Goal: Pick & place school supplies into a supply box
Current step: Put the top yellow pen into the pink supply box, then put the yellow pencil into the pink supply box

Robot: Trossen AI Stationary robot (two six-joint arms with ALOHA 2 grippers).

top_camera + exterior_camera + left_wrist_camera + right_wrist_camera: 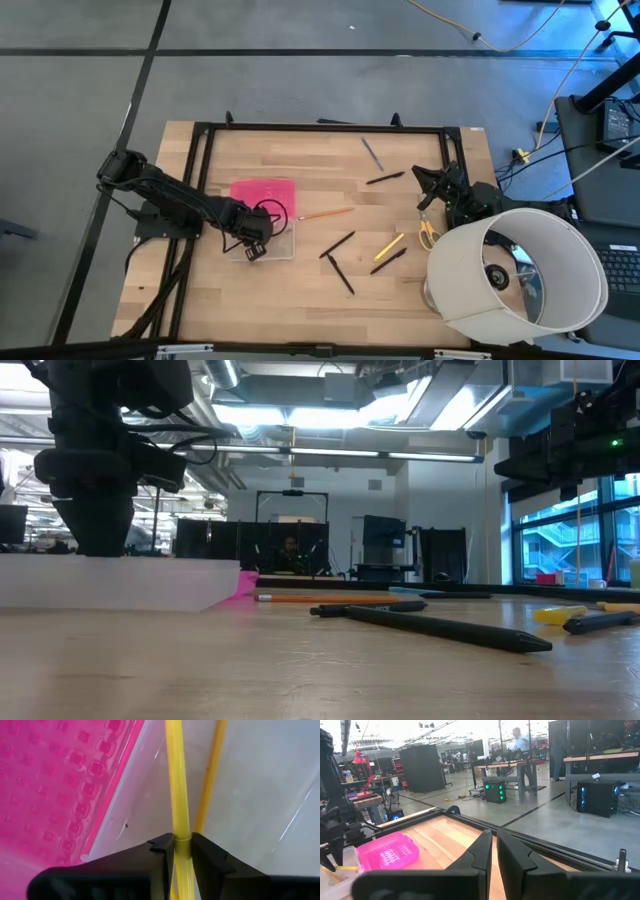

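Observation:
The supply box is a clear tray with a pink lid lying open on its far side. It sits left of the table's middle. My left gripper reaches down into the tray, shut on a yellow pencil. A second, orange-yellow pencil lies in the tray beside it. Loose on the table are an orange pencil, black pens, a yellow pen and yellow-handled scissors. My right gripper waits shut at the right edge. My left gripper pinches the yellow pencil's shaft between its two fingers. The fingers come from above, pointing down, and lie across the pencil. The pencil runs away from them low over the tray's clear floor, along the pink lid's edge. Whether it rests on the floor does not show.
A large white lampshade stands at the table's near right corner, next to the scissors. A grey pen and a black pen lie toward the far edge. A black frame borders the tabletop.

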